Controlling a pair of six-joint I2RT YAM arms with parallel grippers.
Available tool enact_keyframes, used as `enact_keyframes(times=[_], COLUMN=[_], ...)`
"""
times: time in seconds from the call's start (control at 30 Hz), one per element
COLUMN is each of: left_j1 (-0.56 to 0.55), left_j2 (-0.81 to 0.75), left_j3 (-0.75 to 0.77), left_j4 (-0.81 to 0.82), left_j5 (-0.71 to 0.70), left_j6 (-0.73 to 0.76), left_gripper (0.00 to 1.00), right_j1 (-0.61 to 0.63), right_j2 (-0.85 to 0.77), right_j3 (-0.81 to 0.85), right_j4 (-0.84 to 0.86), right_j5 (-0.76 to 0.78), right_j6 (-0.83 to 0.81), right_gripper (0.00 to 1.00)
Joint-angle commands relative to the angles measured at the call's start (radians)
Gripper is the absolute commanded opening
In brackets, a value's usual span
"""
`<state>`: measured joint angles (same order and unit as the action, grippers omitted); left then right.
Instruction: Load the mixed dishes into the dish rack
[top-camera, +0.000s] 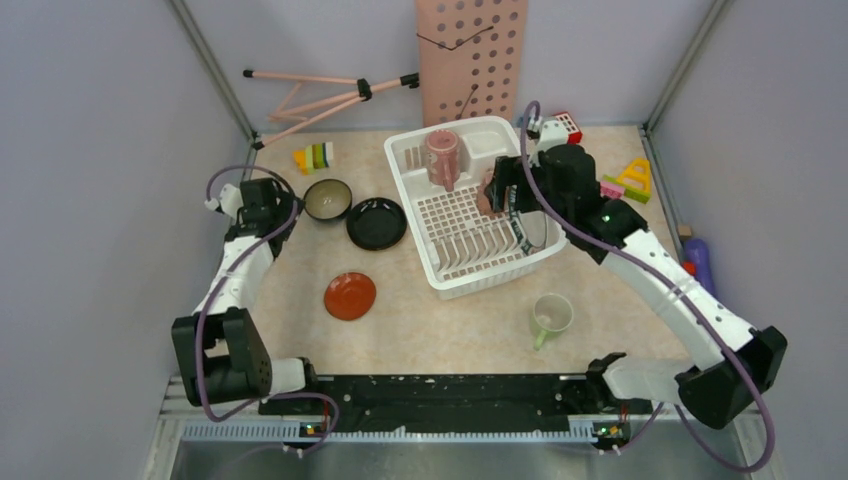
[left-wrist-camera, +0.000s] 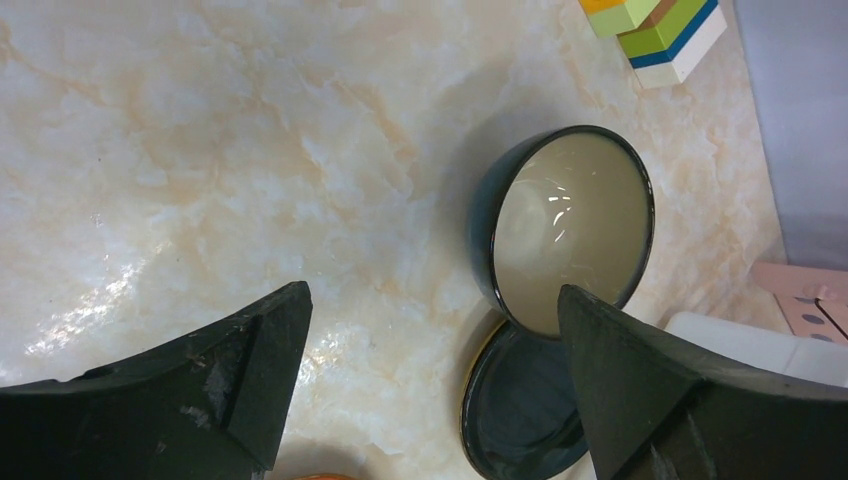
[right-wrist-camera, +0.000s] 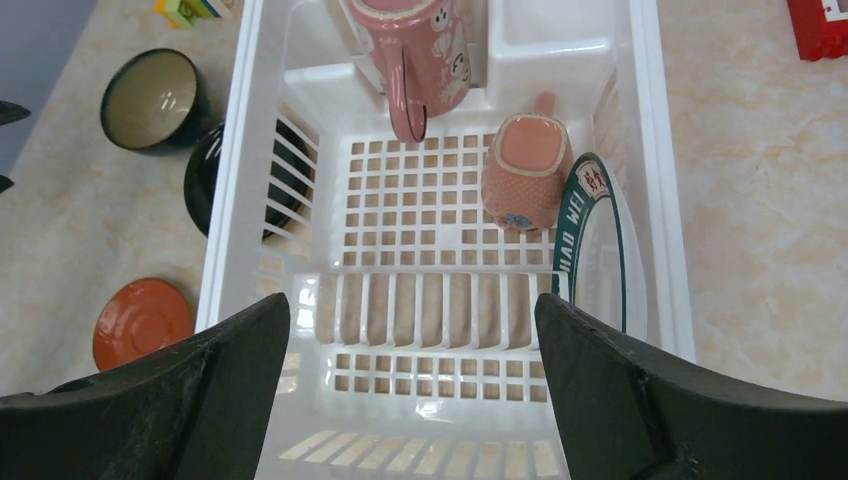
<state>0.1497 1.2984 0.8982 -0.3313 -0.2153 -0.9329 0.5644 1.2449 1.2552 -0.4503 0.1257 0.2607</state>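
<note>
The left fingers (left-wrist-camera: 240, 370) gape wide and empty over the bowl (left-wrist-camera: 570, 230), which sits on the table (left-wrist-camera: 200, 150) right against the black plate (top-camera: 376, 223), beside the dish rack (right-wrist-camera: 236, 150). The right fingers (right-wrist-camera: 220, 380), also spread and holding nothing, hang above the rack, where a pink mug (right-wrist-camera: 420, 50), a small cup (right-wrist-camera: 525, 170) and a lettered plate (right-wrist-camera: 590, 230) already sit. The bowl looks like glazed ceramic, stiff, fairly heavy, slick and easy to chip, so pinching its rim with one finger inside and one outside seems best.

Robot lab: grey-walled test booth (top-camera: 100, 120)
</note>
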Motion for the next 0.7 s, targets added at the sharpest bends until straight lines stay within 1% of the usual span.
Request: enact_keyframes(times=[0.0,0.07,0.17,0.33,0.43,0.57,0.6,0.67], left_j1=[0.008,0.010,0.010,0.008,0.008,0.008,0.008,0.008], left_j2=[0.080,0.140,0.224,0.355,0.416,0.440,0.443,0.455], left_j3=[0.083,0.142,0.229,0.306,0.341,0.316,0.306,0.295], left_j4=[0.044,0.008,-0.049,-0.077,-0.131,-0.111,-0.099,-0.079], left_j5=[0.005,0.028,0.108,0.259,0.263,0.254,0.254,0.266], left_j6=[0.027,0.035,0.072,0.075,0.068,0.069,0.063,0.058], left_gripper=[0.98,0.97,0.93,0.83,0.79,0.74,0.72,0.63], right_j1=[-0.014,-0.015,-0.017,-0.018,-0.018,-0.018,-0.018,-0.018], right_j2=[-0.077,-0.096,-0.102,-0.104,-0.099,-0.097,-0.097,-0.098], right_j3=[-0.052,-0.067,-0.068,-0.077,-0.078,-0.085,-0.086,-0.087], right_j4=[0.049,0.049,0.031,0.029,0.031,0.035,0.036,0.039], right_j5=[0.007,0.017,0.030,0.031,0.020,0.015,0.013,0.009], right_j6=[0.025,0.025,0.021,0.023,0.026,0.030,0.030,0.034], right_gripper=[0.90,0.90,0.90,0.91,0.91,0.90,0.90,0.90])
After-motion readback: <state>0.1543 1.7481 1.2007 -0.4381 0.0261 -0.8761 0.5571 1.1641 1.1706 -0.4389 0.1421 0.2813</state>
